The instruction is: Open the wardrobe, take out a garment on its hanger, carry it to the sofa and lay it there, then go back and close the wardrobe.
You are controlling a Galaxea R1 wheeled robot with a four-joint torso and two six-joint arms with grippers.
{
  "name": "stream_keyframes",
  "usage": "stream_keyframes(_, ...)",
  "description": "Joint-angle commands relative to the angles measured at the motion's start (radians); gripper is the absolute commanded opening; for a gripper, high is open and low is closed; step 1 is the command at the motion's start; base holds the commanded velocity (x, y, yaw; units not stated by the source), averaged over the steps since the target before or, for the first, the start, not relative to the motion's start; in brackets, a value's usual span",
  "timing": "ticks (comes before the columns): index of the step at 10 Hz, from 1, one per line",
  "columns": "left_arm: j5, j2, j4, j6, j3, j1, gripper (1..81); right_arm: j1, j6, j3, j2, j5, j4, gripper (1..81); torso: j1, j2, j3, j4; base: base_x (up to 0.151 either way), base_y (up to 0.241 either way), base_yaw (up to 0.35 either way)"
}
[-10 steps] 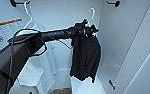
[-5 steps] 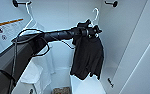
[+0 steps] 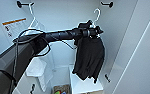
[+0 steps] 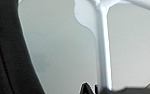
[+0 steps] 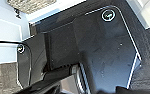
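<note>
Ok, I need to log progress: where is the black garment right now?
In the head view the black garment hangs on its white hanger at the left end effector, inside the open wardrobe, right of a white garment.

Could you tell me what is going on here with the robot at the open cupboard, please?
The robot's left arm reaches into the open wardrobe, its left gripper at the neck of the white hanger that carries the black garment. The hanger's hook looks clear of the rail bracket, so the garment seems lifted off. A white garment hangs to the side.
</note>
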Motion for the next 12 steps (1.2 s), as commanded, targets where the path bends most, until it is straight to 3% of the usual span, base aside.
stream_keyframes(1, -0.019, 0.01, 0.034, 0.022, -0.002, -0.204, 1.0, 0.041, 0.0, 0.005, 0.005, -0.059, 0.002, 81.1, 0.0, 0.0, 0.0, 0.0, -0.108, 0.0, 0.0)
stream_keyframes(2, -0.019, 0.01, 0.034, 0.022, -0.001, -0.204, 1.0, 0.041, 0.0, 0.005, 0.005, -0.059, 0.002, 81.1, 0.0, 0.0, 0.0, 0.042, -0.108, 0.0, 0.0)
stream_keyframes(3, -0.019, 0.008, 0.034, 0.022, 0.001, -0.204, 1.0, 0.041, 0.0, 0.005, 0.005, -0.059, 0.003, 81.1, 0.0, 0.0, 0.0, 0.001, -0.108, 0.0, 0.0)
stream_keyframes(7, -0.019, 0.008, 0.032, 0.02, 0.001, -0.204, 1.0, 0.04, 0.0, 0.005, 0.005, -0.059, 0.003, 81.1, 0.001, 0.0, 0.0, 0.011, -0.107, 0.0, 0.0)
stream_keyframes(8, -0.019, 0.005, 0.032, 0.02, 0.002, -0.204, 1.0, 0.038, 0.0, 0.005, 0.005, -0.059, 0.003, 81.1, 0.0, 0.0, 0.0, 0.089, -0.108, 0.0, 0.0)
stream_keyframes(9, -0.019, 0.004, 0.032, 0.02, 0.002, -0.204, 1.0, 0.038, 0.0, 0.005, 0.005, -0.059, 0.003, 81.1, 0.0, 0.0, 0.0, 0.108, -0.109, 0.0, 0.0)
stream_keyframes(10, -0.019, 0.005, 0.032, 0.02, 0.002, -0.204, 1.0, 0.04, 0.0, 0.005, 0.005, -0.057, 0.003, 81.1, 0.0, 0.0, 0.0, 0.032, -0.109, 0.0, 0.0)
stream_keyframes(12, -0.019, 0.005, 0.032, 0.02, 0.004, -0.204, 1.0, 0.04, 0.0, 0.005, 0.005, -0.057, 0.003, 81.1, 0.0, 0.0, 0.0, 0.066, -0.109, 0.0, 0.0)
